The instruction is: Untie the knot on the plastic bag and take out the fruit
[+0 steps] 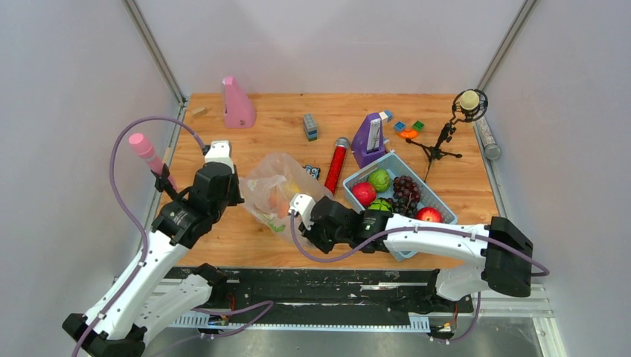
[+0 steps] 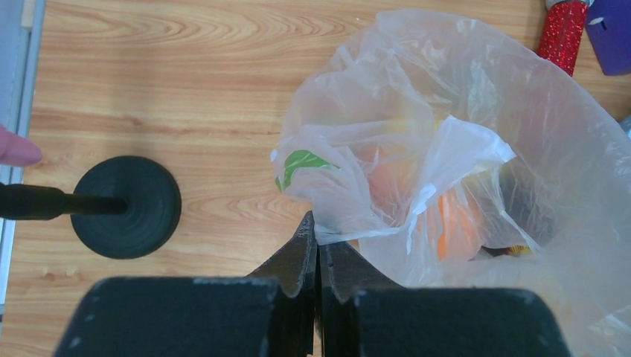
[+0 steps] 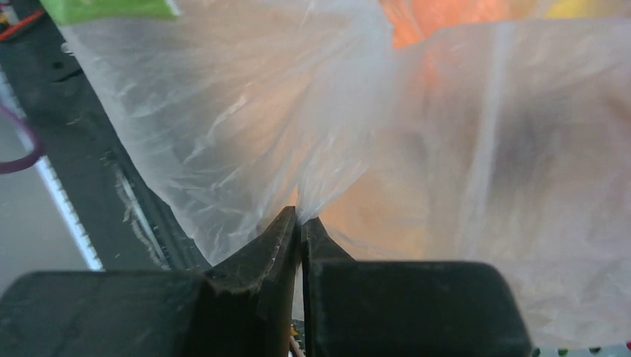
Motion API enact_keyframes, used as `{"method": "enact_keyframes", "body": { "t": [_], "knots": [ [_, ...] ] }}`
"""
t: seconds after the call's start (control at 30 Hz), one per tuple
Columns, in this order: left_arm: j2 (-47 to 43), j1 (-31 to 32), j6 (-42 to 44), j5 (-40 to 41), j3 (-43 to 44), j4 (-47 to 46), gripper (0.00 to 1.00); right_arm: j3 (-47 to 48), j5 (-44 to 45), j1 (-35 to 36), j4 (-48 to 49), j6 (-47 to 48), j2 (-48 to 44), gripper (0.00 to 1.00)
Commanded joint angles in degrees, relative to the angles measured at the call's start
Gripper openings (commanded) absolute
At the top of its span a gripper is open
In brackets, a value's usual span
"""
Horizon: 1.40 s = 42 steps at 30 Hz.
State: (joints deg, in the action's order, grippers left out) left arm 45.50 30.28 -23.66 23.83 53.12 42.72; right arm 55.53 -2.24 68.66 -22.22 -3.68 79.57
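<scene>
The clear plastic bag (image 1: 274, 190) lies on the wooden table between my two grippers, and it fills the right half of the left wrist view (image 2: 476, 111) and most of the right wrist view (image 3: 446, 134). Orange fruit (image 2: 455, 223) shows through the film, with a bit of yellow fruit (image 3: 588, 7) behind it. My left gripper (image 2: 316, 236) is shut on a fold of the bag's left edge. My right gripper (image 3: 300, 217) is shut on a pinch of film at the bag's near side. A loose white flap (image 2: 465, 149) stands up at the bag's top. I cannot make out a tied knot.
A blue tray (image 1: 439, 202) with red apples, green fruit and grapes sits right of the bag. A red glitter tube (image 1: 336, 167), a purple block (image 1: 370, 139) and a pink block (image 1: 238, 104) stand behind. A pink microphone stand (image 1: 145, 152) with a round black base (image 2: 126, 206) is at the left.
</scene>
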Motion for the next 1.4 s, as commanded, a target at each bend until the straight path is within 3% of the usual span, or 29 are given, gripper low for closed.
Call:
{"method": "enact_keyframes", "body": {
  "t": [0.0, 0.23, 0.43, 0.5, 0.67, 0.77, 0.87, 0.97, 1.1, 1.27, 1.37],
  "knots": [
    [-2.5, -0.2, -4.2, 4.5, -0.5, 1.2, 0.05, -1.8, 14.5, 1.0, 3.1, -6.4, 2.5, 0.07],
    [-6.9, -0.3, -7.2, 7.4, -1.8, 2.8, 0.14, -0.8, 24.9, 1.0, -2.7, -15.5, 10.9, 0.06],
    [-11.0, -0.3, -10.3, 9.7, -2.7, 3.8, 0.15, -1.2, 27.5, 1.0, -6.8, -22.0, 13.2, 0.07],
    [-12.1, -0.2, -11.0, 10.3, -2.9, 4.1, 0.16, -1.8, 27.4, 1.0, -6.8, -23.0, 11.7, 0.14],
    [-15.4, -0.2, -10.1, 7.5, -4.6, 1.4, 0.31, -0.9, 22.9, 1.4, -6.4, -21.0, 4.2, 0.42],
    [-17.1, -0.2, -8.2, 4.4, -5.7, -1.5, 0.45, 1.7, 19.9, 2.4, -6.2, -17.3, 0.0, 0.59],
    [-19.4, -0.2, -6.8, 1.3, -6.6, -3.1, 0.59, 4.2, 17.2, 3.0, -6.3, -14.5, -3.8, 0.67],
    [-21.5, -0.2, -5.5, -0.5, -7.3, -4.3, 0.72, 6.7, 14.0, 3.1, -6.5, -12.1, -6.8, 0.70],
    [-22.8, -0.2, -5.3, -2.2, -7.4, -4.0, 0.80, 9.7, 11.0, 3.1, -7.3, -8.8, -10.0, 0.70],
    [-23.2, -0.2, -6.1, -3.8, -6.3, -3.2, 0.81, 13.4, 8.7, 3.1, -7.5, -3.1, -12.9, 0.68],
    [-23.2, -0.2, -6.6, -7.1, -5.3, -4.0, 0.75, 16.2, 10.0, 2.7, -7.7, 0.2, -12.2, 0.68]
  ]
}}
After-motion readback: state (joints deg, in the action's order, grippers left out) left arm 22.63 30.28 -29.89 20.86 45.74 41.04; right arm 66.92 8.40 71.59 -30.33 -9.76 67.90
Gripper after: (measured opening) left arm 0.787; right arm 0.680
